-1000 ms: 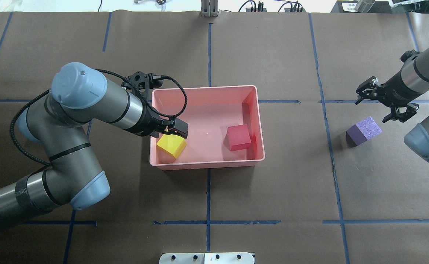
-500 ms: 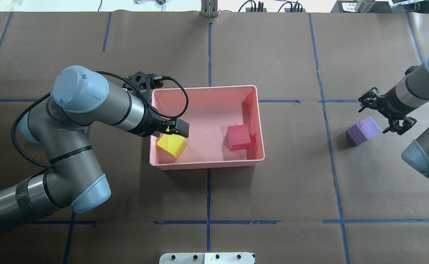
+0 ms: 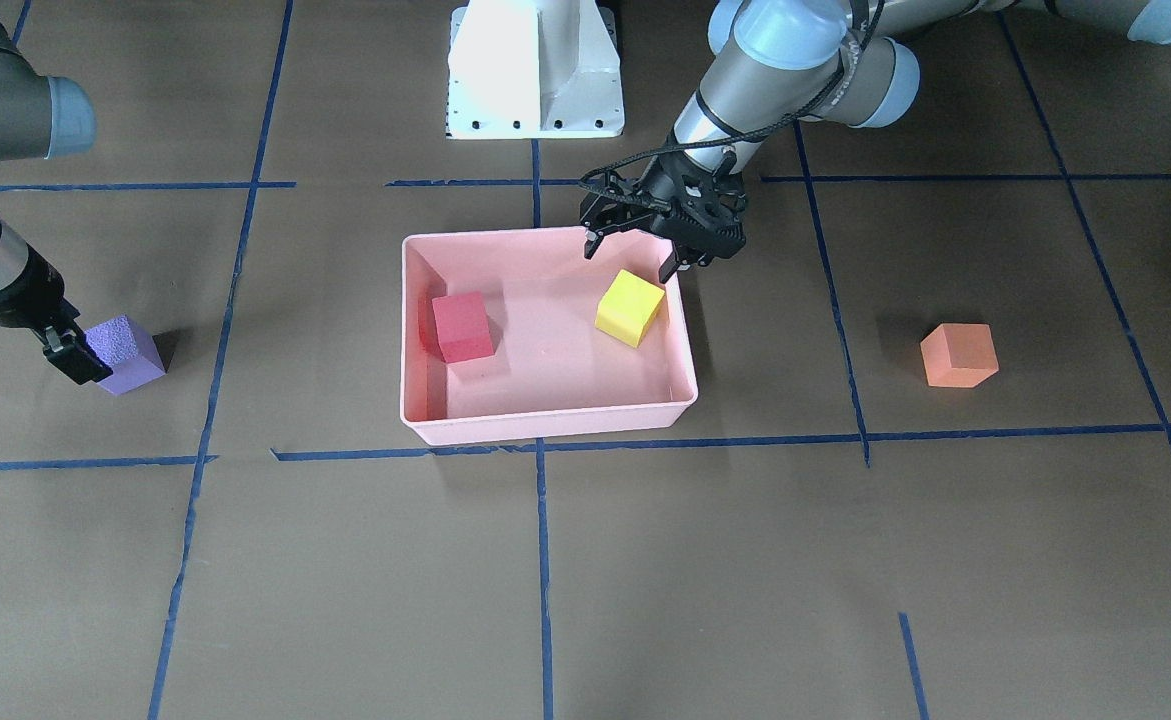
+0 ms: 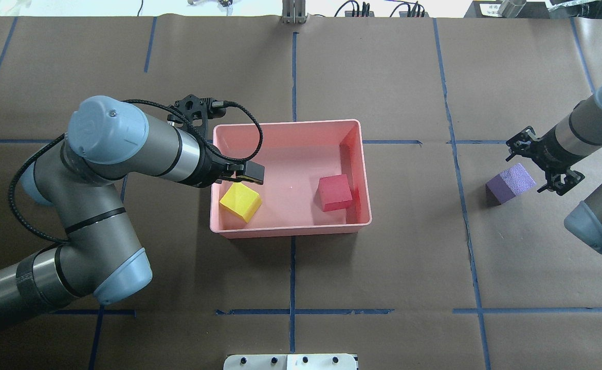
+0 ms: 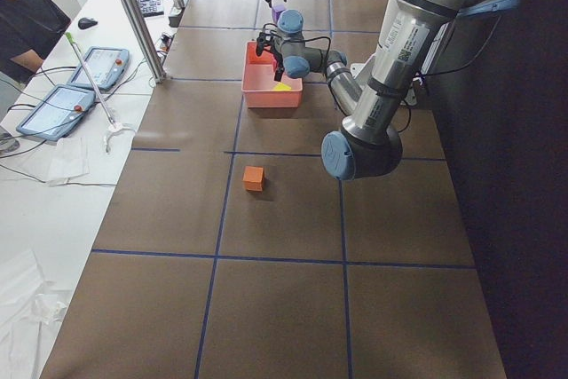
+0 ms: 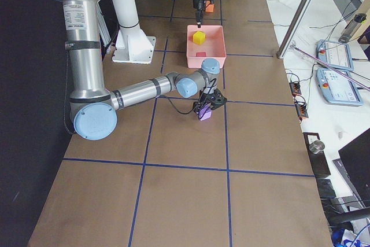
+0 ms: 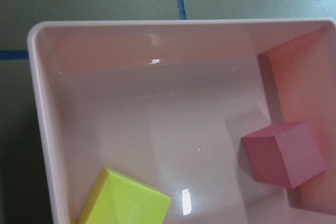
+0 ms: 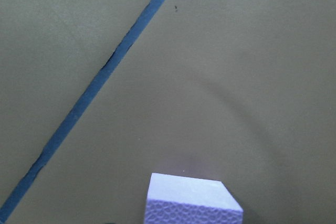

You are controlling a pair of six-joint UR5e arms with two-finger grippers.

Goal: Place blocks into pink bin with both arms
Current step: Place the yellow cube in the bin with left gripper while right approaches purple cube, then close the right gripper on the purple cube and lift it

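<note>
The pink bin (image 4: 290,123) stands mid-table and also shows in the front view (image 3: 545,425). In it lie a yellow block (image 4: 240,202) (image 3: 630,308) (image 7: 126,200) and a red block (image 4: 334,192) (image 3: 462,326) (image 7: 283,153). My left gripper (image 3: 628,256) is open and empty, just above the bin's edge by the yellow block. The purple block (image 4: 510,183) (image 3: 125,353) (image 8: 191,200) sits on the table to the right. My right gripper (image 4: 538,165) is open, low at the block's outer side. The orange block (image 3: 958,354) (image 5: 254,177) lies on the table; my left arm hides it in the overhead view.
The white pedestal base (image 3: 535,70) stands behind the bin. Blue tape lines (image 4: 293,267) cross the brown table cover. A side bench with tablets (image 5: 80,86) and an operator (image 5: 27,15) runs along the table edge opposite the pedestal.
My left gripper has drawn back off the yellow block, which stays in the bin. My right gripper has come down and in beside the purple block.
</note>
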